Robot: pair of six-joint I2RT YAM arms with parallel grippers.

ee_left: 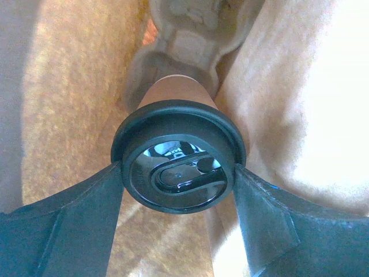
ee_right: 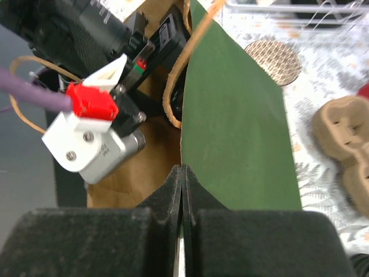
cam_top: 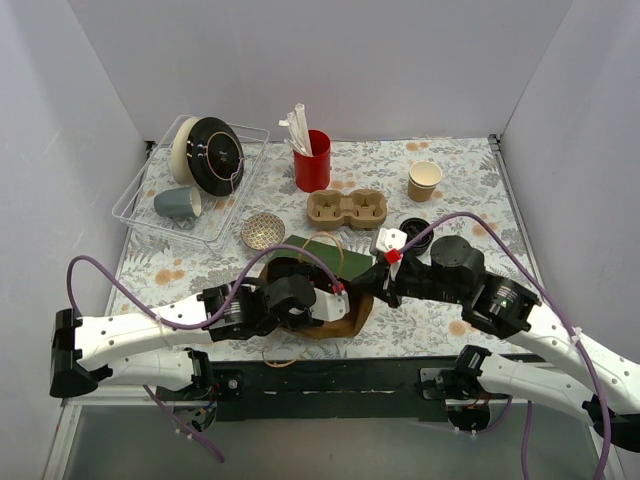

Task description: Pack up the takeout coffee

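The takeout coffee (ee_left: pixel 179 173), a brown kraft cup with a black lid, sits between the fingers of my left gripper (ee_left: pixel 179 176), which is shut on the lid's sides. Brown paper walls surround it: it is inside the paper bag (ee_left: pixel 69 115), green outside and brown inside. In the top view the bag (cam_top: pixel 320 252) lies at the near middle, and my left gripper (cam_top: pixel 325 300) reaches into its mouth; the cup is hidden there. My right gripper (ee_right: pixel 183 173) is shut on the bag's edge (ee_right: pixel 236 115) and holds it up. It shows in the top view (cam_top: pixel 372 283) at the bag's right side.
A pulp cup carrier (cam_top: pixel 347 208) lies behind the bag, with a red cup of straws (cam_top: pixel 312 160) behind that. A tan lidless cup (cam_top: pixel 424 180) stands at back right. A clear tray (cam_top: pixel 135 195) holds plates and a grey mug (cam_top: pixel 178 203). A woven coaster (cam_top: pixel 262 231) lies near it.
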